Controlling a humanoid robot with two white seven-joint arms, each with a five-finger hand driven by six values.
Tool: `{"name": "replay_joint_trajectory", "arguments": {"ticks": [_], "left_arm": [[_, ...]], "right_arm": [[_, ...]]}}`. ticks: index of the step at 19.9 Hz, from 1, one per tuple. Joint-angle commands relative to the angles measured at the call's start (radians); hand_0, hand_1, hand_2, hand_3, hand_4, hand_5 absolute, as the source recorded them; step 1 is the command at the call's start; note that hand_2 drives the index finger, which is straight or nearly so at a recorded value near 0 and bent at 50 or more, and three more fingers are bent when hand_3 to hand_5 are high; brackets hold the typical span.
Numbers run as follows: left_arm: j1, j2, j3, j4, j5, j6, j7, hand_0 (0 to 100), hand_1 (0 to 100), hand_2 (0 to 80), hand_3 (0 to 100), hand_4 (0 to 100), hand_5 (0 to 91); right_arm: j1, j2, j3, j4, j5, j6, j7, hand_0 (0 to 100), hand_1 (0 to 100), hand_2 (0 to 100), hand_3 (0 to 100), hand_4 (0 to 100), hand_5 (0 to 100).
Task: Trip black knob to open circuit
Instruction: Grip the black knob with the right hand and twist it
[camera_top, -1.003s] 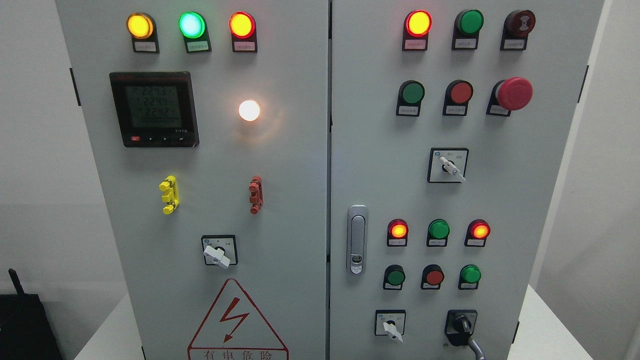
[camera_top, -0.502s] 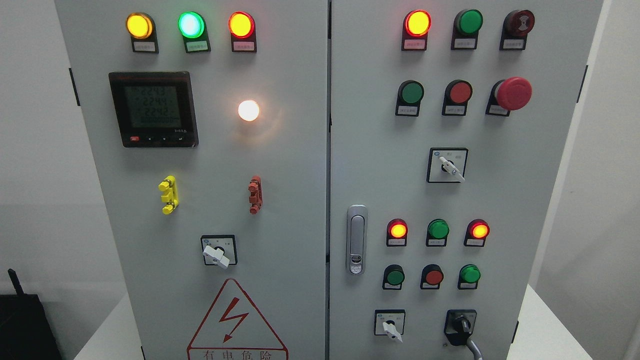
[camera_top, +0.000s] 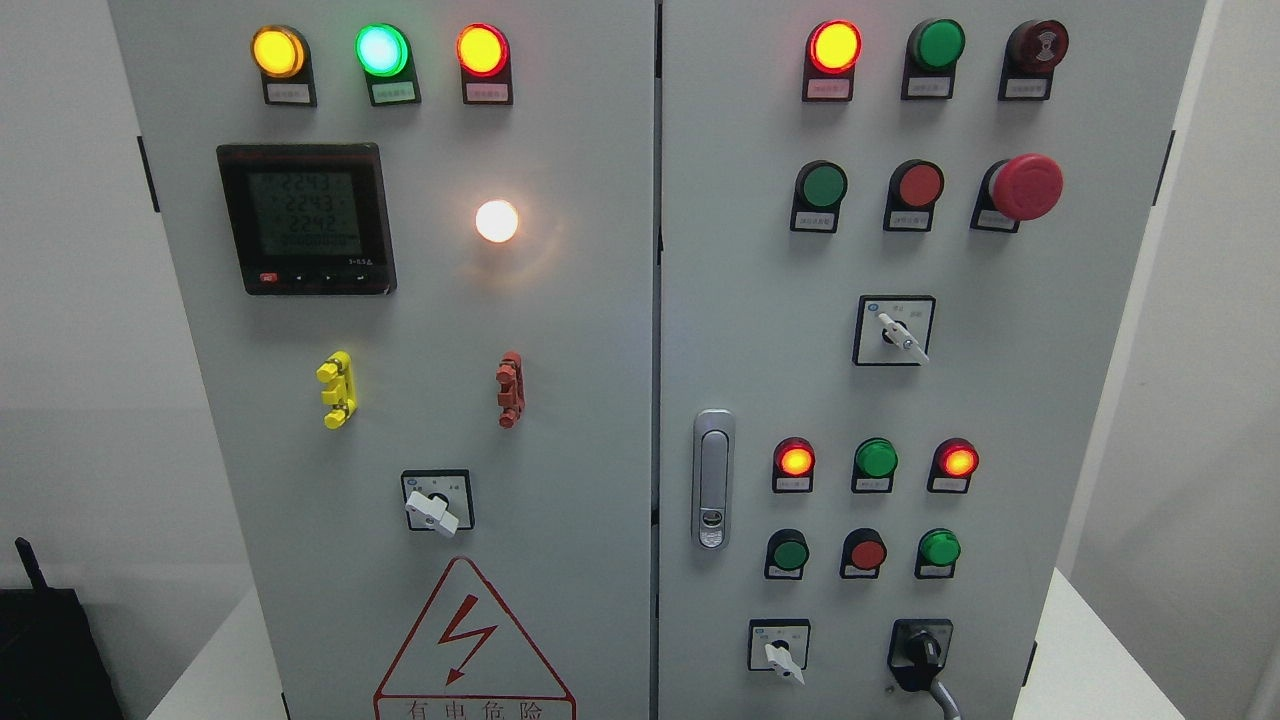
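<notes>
- Black knob (camera_top: 922, 652) sits at the lower right of the grey cabinet (camera_top: 600, 400), right of a white switch (camera_top: 781, 655).
- Neither hand is in view; finger state cannot be told.
- Step: approach not yet begun; next, a hand must reach and turn it.
</notes>
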Motion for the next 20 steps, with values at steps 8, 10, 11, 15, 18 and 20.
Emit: {"name": "replay_joint_trajectory", "arguments": {"ticks": [8,10,11,15,18,20], "left_arm": [[-0.002,0.0,0.002,0.0,0.002,-0.003,0.0,12,39,0.0,0,0,0.0],[-0.002,0.0,0.002,0.0,0.002,-0.003,0.0,12,39,0.0,0,0,0.0],[-0.002,0.0,0.002,0.0,0.002,-0.003,0.0,12,39,0.0,0,0,0.0],[-0.002,0.0,0.002,0.0,0.001,-0.003,0.0,12,39,0.0,0,0,0.0],[-0.004,0.0,0.002,0.0,0.002,-0.002,0.0,12,39,0.0,0,0,0.0],[-0.002,0.0,0.002,0.0,0.002,-0.003,0.0,12,39,0.0,0,0,0.0]], "right_arm": [[-0.023,0.004,0.025,-0.018,0.001,-0.007,0.005,0,0,6,100,100,100],[-0.025,0.004,0.031,-0.018,0.001,-0.007,0.005,0,0,6,100,100,100],[-0.025,0.006,0.033,-0.018,0.001,-0.007,0.005,0,0,6,100,100,100],[-0.025,0.006,0.043,-0.018,0.003,-0.007,0.006,0,0,6,100,100,100],[-0.025,0.006,0.045,-0.018,0.003,-0.007,0.006,0,0,6,100,100,100],[-0.025,0.006,0.047,-0.018,0.003,-0.009,0.005,0,0,6,100,100,100]]}}
